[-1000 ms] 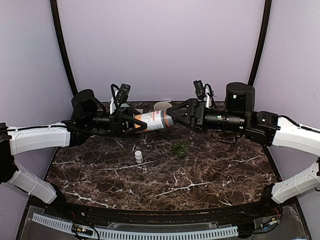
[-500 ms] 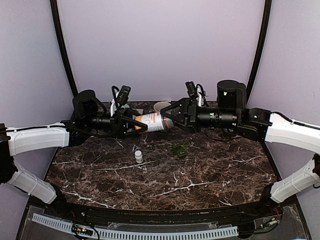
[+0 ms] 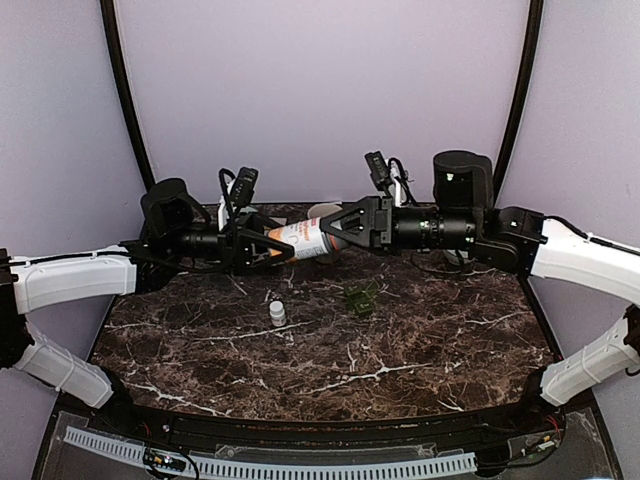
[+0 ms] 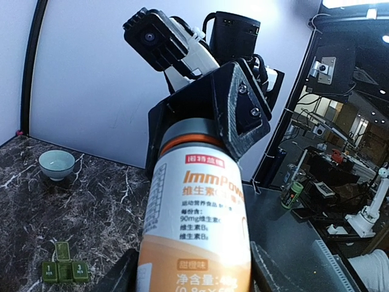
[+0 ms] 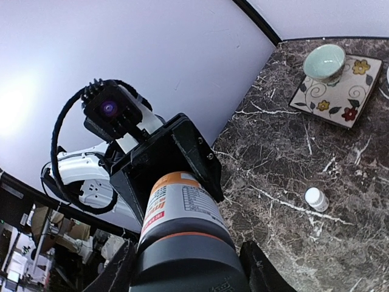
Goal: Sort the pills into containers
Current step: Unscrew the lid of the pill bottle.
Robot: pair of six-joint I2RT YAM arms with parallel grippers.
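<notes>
While the dark marble table (image 3: 400, 370) sits under lilac walls (image 3: 320, 100), the green pill box (image 3: 361, 298) lies mid-table near a small white bottle (image 3: 277, 313), its contents too small to see. Both arms reach in level, left gripper (image 3: 270, 248) clamped on the vitamin bottle (image 3: 298, 240). Left wrist: pill box lower left, pale bowl (image 4: 56, 165) behind. Right wrist: right gripper (image 5: 185, 275) jaws hug the black cap (image 5: 182, 258)

My overhead feed is evenly, softly lit: the lilac wall (image 3: 320, 90) glows flat, the dark marble surface (image 3: 420, 340) takes faint sheen and weak shadows, and the pill box (image 3: 361, 298) is too small to resolve. Left wrist: the bottle (image 4: 200, 243) label reads sharp, a ceiling lamp (image 4: 358, 3) glares top right. Right wrist: wall blown out at left, edges bowed.
</notes>
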